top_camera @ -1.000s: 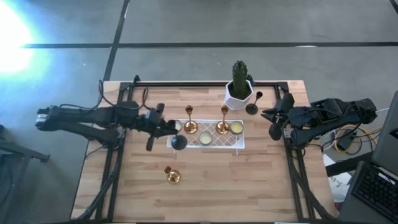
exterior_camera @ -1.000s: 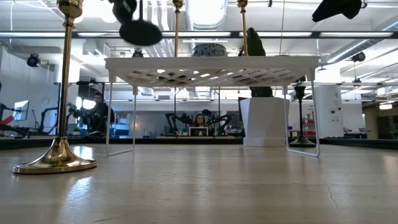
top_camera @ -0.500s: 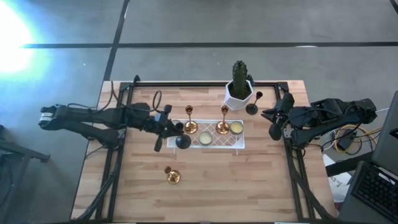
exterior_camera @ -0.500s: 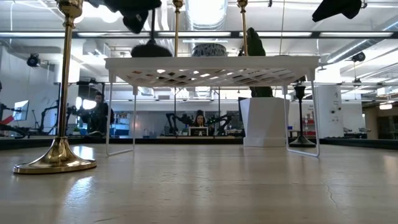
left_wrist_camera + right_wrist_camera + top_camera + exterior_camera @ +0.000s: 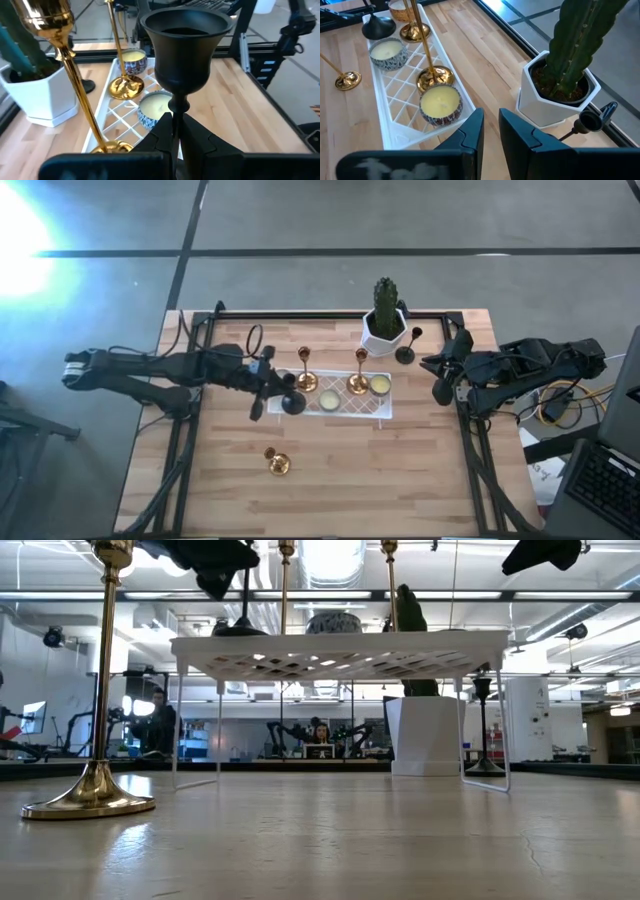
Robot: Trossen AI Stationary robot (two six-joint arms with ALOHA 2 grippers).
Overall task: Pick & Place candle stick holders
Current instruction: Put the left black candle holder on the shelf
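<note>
My left gripper point(image 5: 279, 388) is shut on a matte black candle stick holder point(image 5: 182, 35), whose round base point(image 5: 240, 628) sits on the left end of the white lattice rack point(image 5: 350, 408). Two gold holders point(image 5: 307, 383) point(image 5: 358, 385) stand on the rack. A third gold holder point(image 5: 276, 462) stands on the table in front of it. A second black holder point(image 5: 405, 353) stands beside the cactus pot. My right gripper point(image 5: 440, 380) hovers slightly open at the table's right side, holding nothing. My left gripper pinches the black holder's thin stem point(image 5: 176, 116), just below the cup, between its two fingers point(image 5: 162, 135). The fingers come from the table's left, slanting slightly down, and lie across the stem. The holder stands upright with its base on the rack's left end.
Pale tealight candles point(image 5: 329, 400) point(image 5: 381, 386) lie on the rack between the holders. A white pot with a green cactus point(image 5: 384, 328) stands behind the rack's right end. Bare wood lies in front of the rack, around the lone gold holder.
My left gripper has gone toward the table's right edge and down, carrying the black holder. The holder was tilted with its base hanging clear above the rack; it now stands upright with its base on the rack's left end.
</note>
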